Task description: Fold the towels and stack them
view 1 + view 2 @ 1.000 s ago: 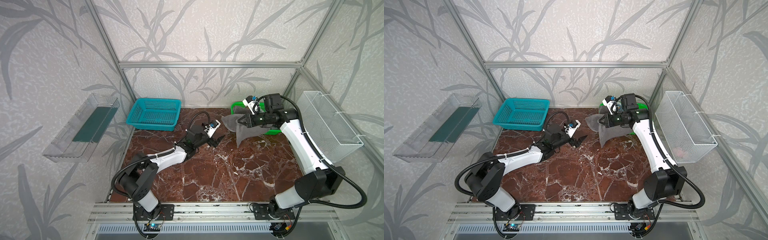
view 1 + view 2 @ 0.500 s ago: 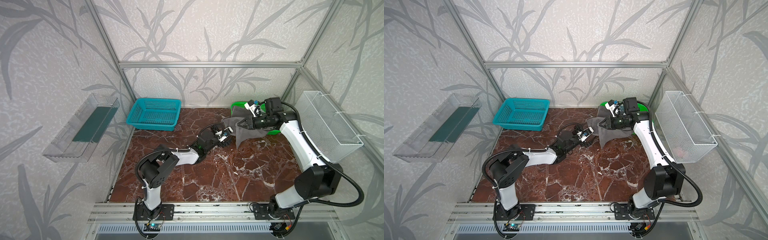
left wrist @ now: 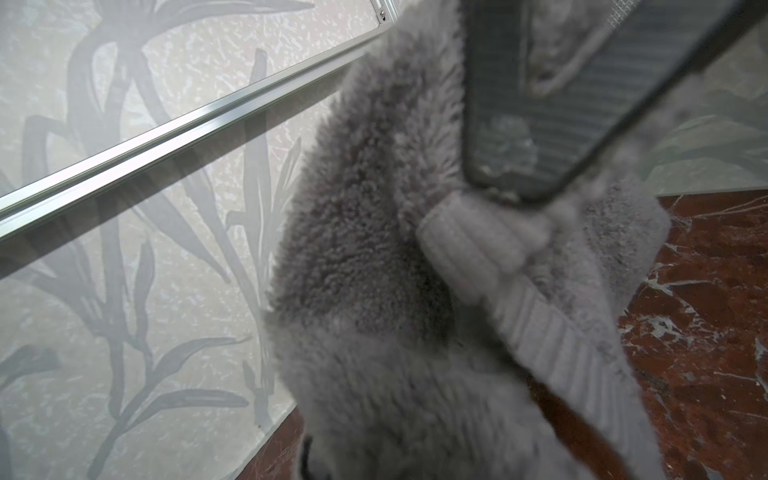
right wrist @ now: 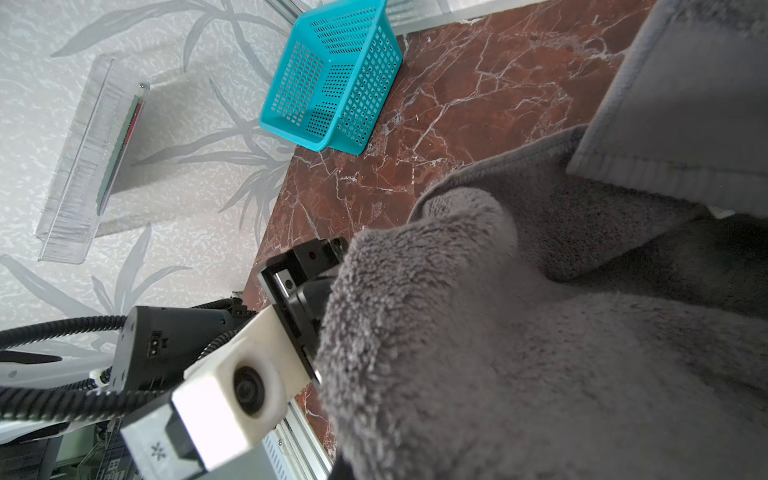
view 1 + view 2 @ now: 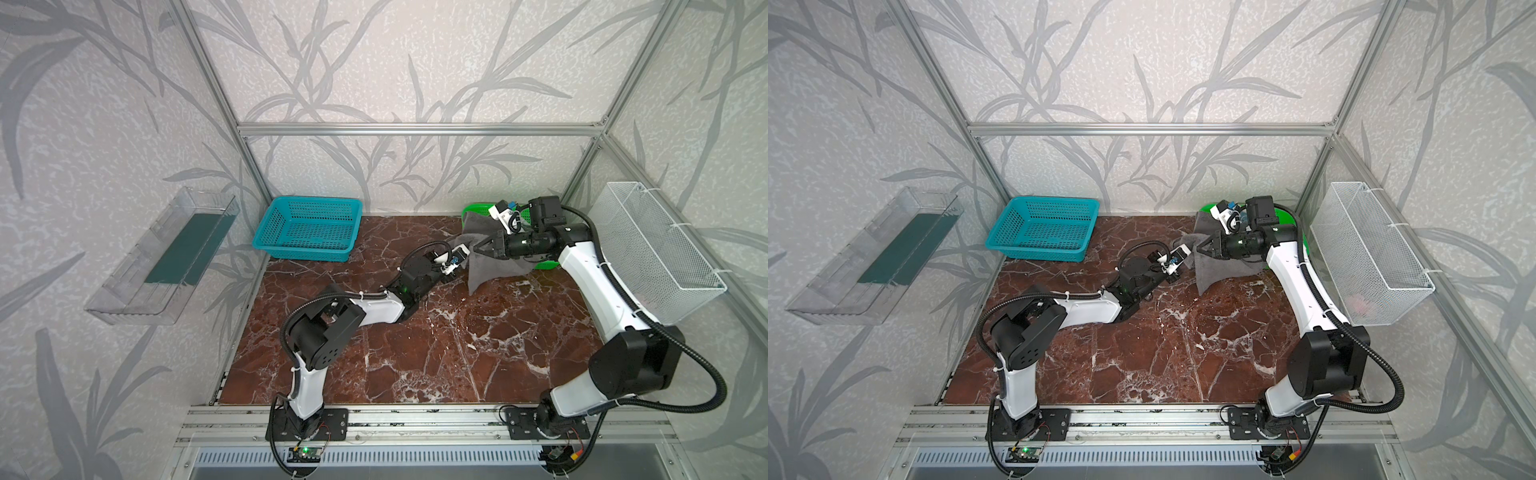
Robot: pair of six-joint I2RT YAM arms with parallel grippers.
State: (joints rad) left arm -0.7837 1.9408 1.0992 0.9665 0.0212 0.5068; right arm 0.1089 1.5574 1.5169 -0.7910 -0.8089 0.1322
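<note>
One dark grey towel (image 5: 492,270) (image 5: 1219,272) hangs out of a green bin (image 5: 473,208) at the back right, its lower corner touching the table. My right gripper (image 5: 477,246) (image 5: 1201,248) is shut on its upper fold and holds it up. My left gripper (image 5: 458,266) (image 5: 1183,266) reaches in from the left, its jaws buried in the towel's left edge and shut on it. The grey towel (image 3: 374,249) fills the left wrist view, and one ribbed right fingertip (image 3: 540,104) shows above it. The towel (image 4: 498,332) also covers both grippers' jaws in the right wrist view. No other towel shows.
A teal basket (image 5: 309,230) (image 5: 1042,226) (image 4: 332,83) stands at the back left of the marble table (image 5: 415,353). On the right wall hangs a white wire basket (image 5: 652,249) (image 5: 1370,253). A clear tray (image 5: 166,257) is fixed to the left wall.
My left arm has stretched to the right, and its open gripper has gone into the towel's left edge and shut on it. The right gripper has kept its hold, barely moving.
</note>
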